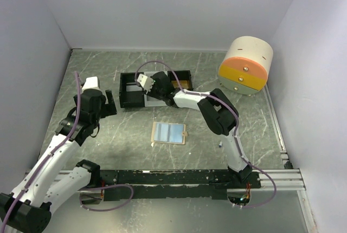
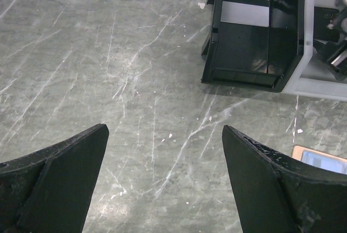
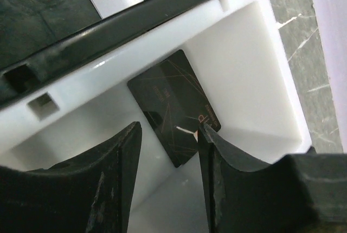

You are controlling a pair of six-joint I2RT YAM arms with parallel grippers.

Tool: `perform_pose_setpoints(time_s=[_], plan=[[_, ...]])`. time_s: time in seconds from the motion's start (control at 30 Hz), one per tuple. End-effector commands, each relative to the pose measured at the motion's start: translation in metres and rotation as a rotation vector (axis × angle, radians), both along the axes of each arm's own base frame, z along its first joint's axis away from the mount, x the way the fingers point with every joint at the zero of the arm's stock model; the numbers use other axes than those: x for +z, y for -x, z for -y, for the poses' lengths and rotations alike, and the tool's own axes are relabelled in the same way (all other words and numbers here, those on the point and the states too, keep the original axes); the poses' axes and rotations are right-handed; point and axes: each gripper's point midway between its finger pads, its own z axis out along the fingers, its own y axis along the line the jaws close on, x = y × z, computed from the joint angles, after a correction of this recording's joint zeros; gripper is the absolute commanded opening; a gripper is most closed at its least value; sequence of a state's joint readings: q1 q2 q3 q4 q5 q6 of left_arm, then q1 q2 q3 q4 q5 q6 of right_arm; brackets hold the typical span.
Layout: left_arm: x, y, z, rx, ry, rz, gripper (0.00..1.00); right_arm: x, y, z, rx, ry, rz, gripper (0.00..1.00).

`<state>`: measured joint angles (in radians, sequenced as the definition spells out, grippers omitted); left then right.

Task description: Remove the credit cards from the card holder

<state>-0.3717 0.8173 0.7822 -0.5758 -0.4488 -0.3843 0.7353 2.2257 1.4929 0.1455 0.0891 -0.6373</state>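
A squat round container (image 1: 246, 65) stood at the far right corner of the table (image 1: 108, 130), close to the right wall. It was cream on top, with orange, yellow and grey-green bands stacked down its front and small knobs on them. Well to its left, toward the far middle, sat a three-compartment tray (image 1: 122, 89), black outside, its left bay black inside and the next one white, with small square notches in the white rim. The tabletop was dark green marble-look, veined and scratched pale. Plain white walls (image 1: 162, 5) closed three sides. A black rail (image 1: 179, 178) ran along the near edge.
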Motion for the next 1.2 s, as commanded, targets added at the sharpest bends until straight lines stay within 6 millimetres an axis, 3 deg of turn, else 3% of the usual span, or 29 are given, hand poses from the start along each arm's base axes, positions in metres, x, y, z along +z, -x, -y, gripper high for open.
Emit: perform_pose_setpoints(time_s=[0.0, 0.07, 0.17, 0.27, 0.33, 0.43, 0.5, 0.53, 0.57, 0.6, 0.77, 0.87, 0.93, 1.07, 1.17], plan=[[0.011, -0.001, -0.001, -0.006, 0.004, 0.03, 0.98, 0.075, -0.002, -0.012, -0.026, -0.226, 0.085, 0.46], [0.012, -0.001, 0.0, -0.009, 0.006, 0.034, 0.98, 0.098, 0.002, -0.015, -0.023, -0.303, 0.093, 0.42], [0.012, -0.001, 0.0, -0.012, 0.006, 0.033, 0.99, 0.137, 0.007, -0.014, -0.044, -0.417, 0.123, 0.49], [0.013, 0.0, -0.001, -0.008, 0.005, 0.035, 0.99, 0.155, 0.015, -0.006, -0.093, -0.491, 0.103, 0.56], [0.014, 0.0, -0.001, -0.007, 0.004, 0.039, 0.99, 0.157, 0.017, 0.005, -0.214, -0.561, 0.037, 0.62], [0.015, 0.0, -0.002, -0.004, 0.005, 0.045, 0.99, 0.15, 0.02, 0.028, -0.416, -0.596, -0.072, 0.65], [0.017, 0.0, -0.003, -0.003, 0.004, 0.051, 1.0, 0.136, 0.032, 0.045, -0.491, -0.61, -0.148, 0.66], [0.017, 0.001, -0.004, 0.001, 0.004, 0.053, 1.0, 0.133, 0.039, 0.05, -0.507, -0.649, -0.172, 0.76], [0.017, 0.001, -0.004, 0.001, 0.005, 0.055, 1.0, 0.129, 0.047, 0.057, -0.52, -0.689, -0.2, 0.96], [0.018, 0.001, -0.004, 0.0, 0.005, 0.058, 1.0, 0.126, 0.054, 0.062, -0.528, -0.726, -0.232, 1.0], [0.018, 0.001, -0.003, -0.006, 0.008, 0.06, 1.0, 0.116, 0.083, 0.081, -0.599, -0.894, -0.43, 1.0], [0.018, 0.001, -0.003, -0.005, 0.007, 0.056, 1.0, 0.108, 0.098, 0.077, -0.591, -0.881, -0.515, 1.0], [0.019, 0.0, -0.004, -0.001, 0.005, 0.059, 1.0, 0.09, 0.117, 0.074, -0.584, -0.841, -0.563, 1.0], [0.017, 0.0, -0.005, 0.005, 0.0, 0.052, 1.0, 0.069, 0.139, 0.091, -0.716, -0.781, -0.463, 1.0], [0.015, -0.001, -0.005, 0.006, -0.004, 0.043, 1.0, 0.068, 0.147, 0.1, -0.777, -0.766, -0.401, 1.0]])
